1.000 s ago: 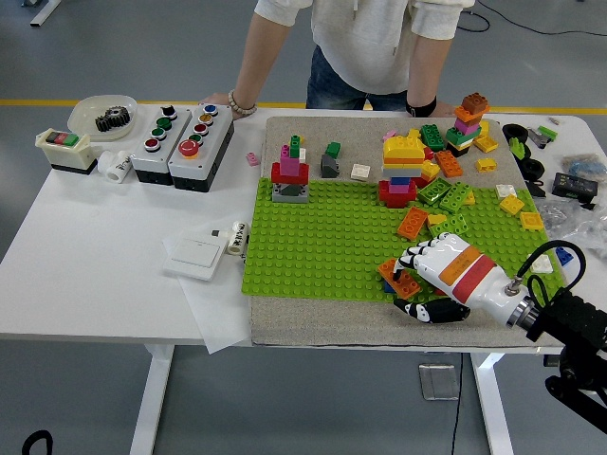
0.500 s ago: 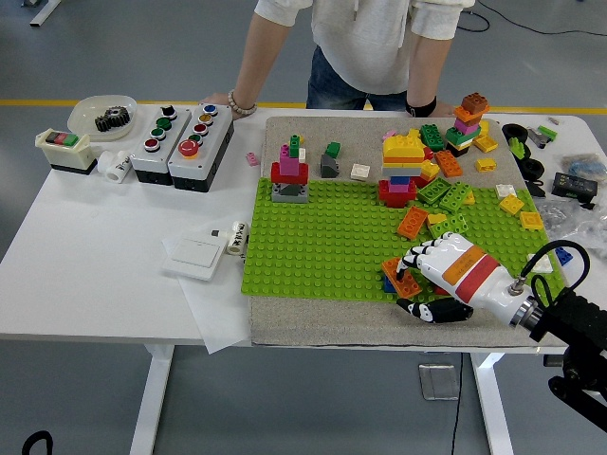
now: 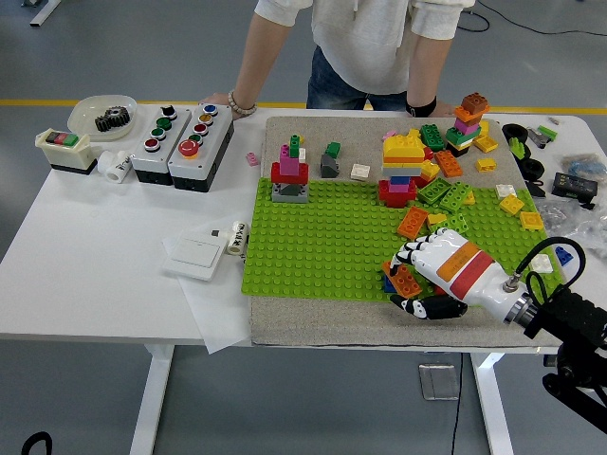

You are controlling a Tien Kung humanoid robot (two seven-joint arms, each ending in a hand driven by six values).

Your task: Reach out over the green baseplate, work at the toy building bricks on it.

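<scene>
At the near right edge of the green baseplate (image 3: 322, 237), the right hand (image 3: 434, 277) lies low over the studs, its fingers curled around an orange brick (image 3: 406, 281) that sits on the plate's front portion. Beyond it, loose orange, green and yellow bricks scatter across the plate's right side. Farther back stand a red-and-yellow brick stack (image 3: 402, 168) and a small red-and-pink tower (image 3: 290, 173). A person (image 3: 365, 43) stands at the far side, one hand (image 3: 225, 100) resting on the table.

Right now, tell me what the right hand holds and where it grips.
The right hand has its fingers curled over an orange brick on the green baseplate; the exact grip cannot be told.
</scene>
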